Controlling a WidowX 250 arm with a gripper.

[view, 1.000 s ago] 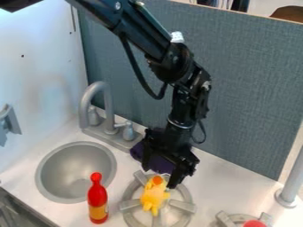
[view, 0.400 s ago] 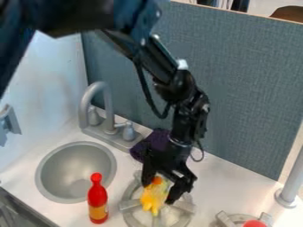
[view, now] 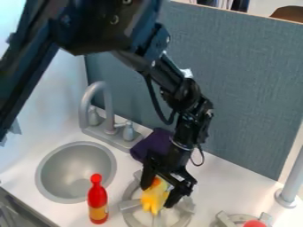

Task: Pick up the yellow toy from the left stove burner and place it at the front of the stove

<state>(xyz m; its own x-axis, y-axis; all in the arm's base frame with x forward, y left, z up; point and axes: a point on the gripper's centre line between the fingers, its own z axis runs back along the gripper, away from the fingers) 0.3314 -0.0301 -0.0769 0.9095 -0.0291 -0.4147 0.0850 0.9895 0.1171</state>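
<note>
We see a purple cloth (view: 155,142) lying just behind the gripper (view: 157,195), partly hidden by the black arm (view: 189,116), so we cannot tell if the 2 touch. Beyond the cloth, a blue-gray panel (view: 248,88) rises as a wall behind the gripper. To the view's left of the gripper we have the round gray sink (view: 74,170), and farther back on that side the gray faucet (view: 99,91) with its 2 handles. A red bottle (view: 98,201) with a yellow lower part stands upright between the sink and the burner (view: 126,205), apart from the gripper. To the gripper's right, well apart, we find a gray post (view: 290,186) and, nearer the front, a 2nd burner (view: 227,219) with a red thing (view: 254,223) at it, cut off by the view's edge. All of it is set around the white counter (view: 228,181). The gripper hangs low over the 1st burner, its 2 fingers spread apart around the yellow toy (view: 154,199), 1 at each side. The toy, with an orange spot at its upper end, lies on that burner between the fingers; we cannot tell whether either finger touches it.
</note>
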